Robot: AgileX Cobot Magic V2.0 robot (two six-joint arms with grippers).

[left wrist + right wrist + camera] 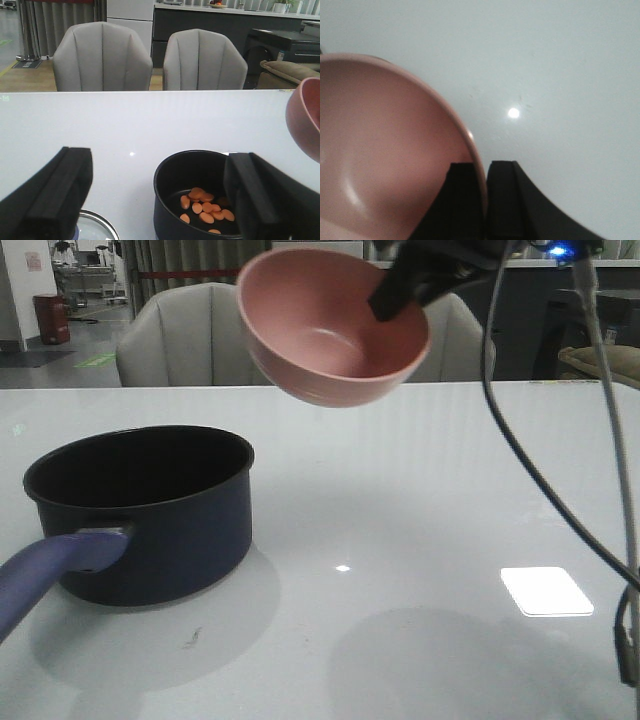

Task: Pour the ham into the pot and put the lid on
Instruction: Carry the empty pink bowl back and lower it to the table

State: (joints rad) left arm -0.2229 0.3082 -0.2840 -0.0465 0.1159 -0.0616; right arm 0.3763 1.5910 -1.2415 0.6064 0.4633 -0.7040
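Note:
The dark navy pot (150,515) stands on the table at the left, its purple-blue handle (50,575) pointing toward me. Several orange-pink ham chunks (205,206) lie inside the pot (172,200). My right gripper (400,290) is shut on the rim of the pink bowl (330,330), held tilted and empty in the air to the right of the pot; the bowl (385,150) takes up the left part of the right wrist view. My left gripper (157,195) is open and empty, above the table near the pot. The glass lid (95,227) shows only as a metal rim edge under the left gripper.
The white table (420,500) stretches wide to the right of the pot. The right arm's black cables (560,510) hang down at the right. Two grey chairs (102,57) stand behind the table's far edge.

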